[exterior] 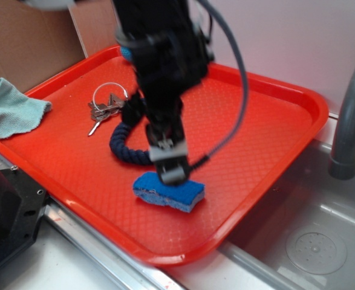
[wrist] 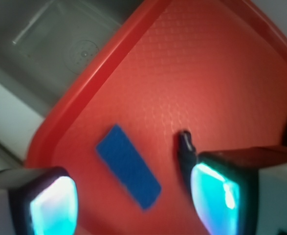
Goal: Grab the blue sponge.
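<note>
Outside, the gripper (exterior: pixel 172 164) hangs just over the sponge (exterior: pixel 169 191), which lies flat on the red tray (exterior: pixel 274 139) near its front rim, with a rope (exterior: pixel 129 145), keys (exterior: pixel 104 109) and a cloth (exterior: pixel 11 109) behind. Only the wrist view shows the fingers (wrist: pixel 53 203) spread wide apart, the sponge (wrist: pixel 128 166) lying between them, untouched.

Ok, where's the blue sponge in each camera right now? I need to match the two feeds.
Exterior: the blue sponge lies near the front edge of the red tray, directly under the claw.
Wrist: the blue sponge sits lower centre, between the two claw fingers.
Shared landmark: the tray's rim next to the grey sink.
</note>
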Available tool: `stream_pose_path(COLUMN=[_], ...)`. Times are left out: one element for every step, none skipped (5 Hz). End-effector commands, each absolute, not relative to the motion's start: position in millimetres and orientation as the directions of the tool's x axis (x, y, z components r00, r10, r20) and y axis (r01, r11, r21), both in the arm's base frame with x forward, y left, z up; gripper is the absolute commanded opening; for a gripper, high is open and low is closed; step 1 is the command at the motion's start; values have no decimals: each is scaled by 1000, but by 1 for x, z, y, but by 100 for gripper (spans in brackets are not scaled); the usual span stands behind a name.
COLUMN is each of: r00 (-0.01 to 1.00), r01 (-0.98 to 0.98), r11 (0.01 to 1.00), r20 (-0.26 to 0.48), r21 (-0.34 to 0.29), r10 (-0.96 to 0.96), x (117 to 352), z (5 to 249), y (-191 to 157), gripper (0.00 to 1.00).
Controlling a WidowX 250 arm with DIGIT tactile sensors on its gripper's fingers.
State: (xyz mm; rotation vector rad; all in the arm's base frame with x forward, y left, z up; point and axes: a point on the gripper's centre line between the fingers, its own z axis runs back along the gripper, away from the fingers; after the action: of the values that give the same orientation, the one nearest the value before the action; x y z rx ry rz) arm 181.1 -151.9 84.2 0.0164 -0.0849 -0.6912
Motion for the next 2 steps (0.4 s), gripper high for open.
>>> stream_pose_path(r00=[699,679], r01=[714,734], r11=[700,678], r20=[41,66], r21=[7,-32], r10=[-714,-731], x=[170,148], z=[43,40], y=[-150,-137], gripper=[100,100])
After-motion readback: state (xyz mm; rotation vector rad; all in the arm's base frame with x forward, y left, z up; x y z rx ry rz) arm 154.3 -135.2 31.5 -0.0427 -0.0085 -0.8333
